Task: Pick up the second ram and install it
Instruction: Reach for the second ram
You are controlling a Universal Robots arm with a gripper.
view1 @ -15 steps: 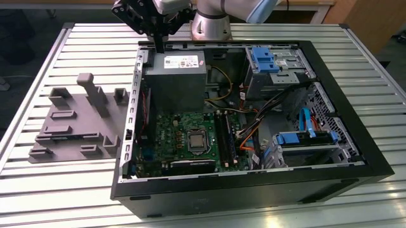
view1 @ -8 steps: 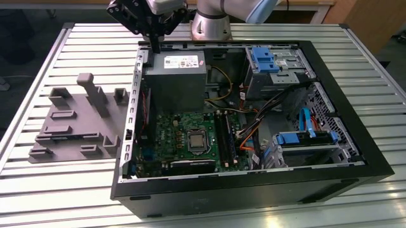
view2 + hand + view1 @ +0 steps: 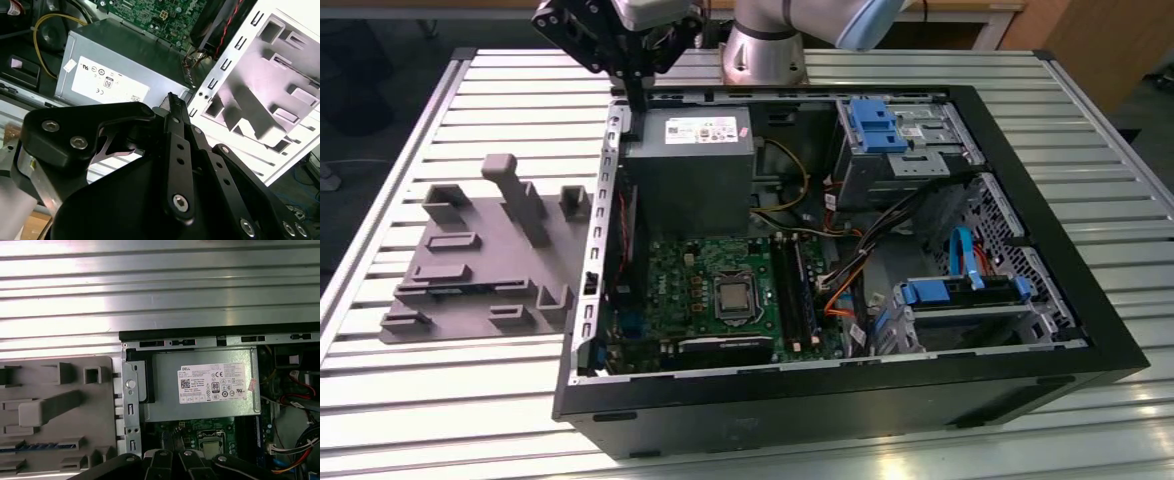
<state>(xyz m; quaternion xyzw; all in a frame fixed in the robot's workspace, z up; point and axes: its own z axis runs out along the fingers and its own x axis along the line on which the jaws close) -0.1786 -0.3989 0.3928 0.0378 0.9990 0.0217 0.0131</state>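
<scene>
**A:** Where is the hand?

**B:** The hand point(image 3: 638, 100) hangs over the back rim of the computer case point(image 3: 854, 400). It is just above the corner where the power supply point(image 3: 687, 170) sits, toward the exterior view's left. It is clenched, and it grips nothing.

**A:** And the second ram?

**B:** In the first wrist view, what I take for the second ram point(image 3: 40, 445) is a dark strip with bluish patches. It lies in a groove of the grey fixture point(image 3: 100, 410), which sits on the tabletop point(image 3: 454, 400) beside the case. I am not certain of it. It is well apart from the hand.

**A:** So how far along is the job?

**B:** Early, I judge. If that strip is the second ram, neither the pick-up nor the seating is done. The memory slots point(image 3: 790, 285) on the motherboard point(image 3: 667, 290) lie open to view, but I cannot make out whether one already holds a module.
</scene>
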